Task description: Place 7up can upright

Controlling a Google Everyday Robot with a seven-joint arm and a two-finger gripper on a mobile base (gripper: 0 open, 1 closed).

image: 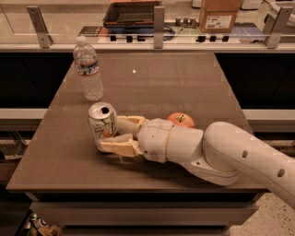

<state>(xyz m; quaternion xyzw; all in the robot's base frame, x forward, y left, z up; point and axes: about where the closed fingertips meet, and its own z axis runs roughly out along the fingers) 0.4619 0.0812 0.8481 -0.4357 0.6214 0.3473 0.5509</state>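
Note:
The 7up can (103, 123) stands nearly upright on the brown table (152, 83), at its front left, with its silver pull-tab top facing up. My gripper (112, 134) reaches in from the right, low over the table. Its two tan fingers (120, 146) sit on either side of the can's lower body and are opening. The white arm (216, 150) runs off to the lower right.
A clear plastic water bottle (88, 70) stands upright behind the can at the back left. A red apple (180, 120) lies just behind my wrist. A railing with a dark tray (132, 11) and a cardboard box (220, 14) lies beyond the table's far edge.

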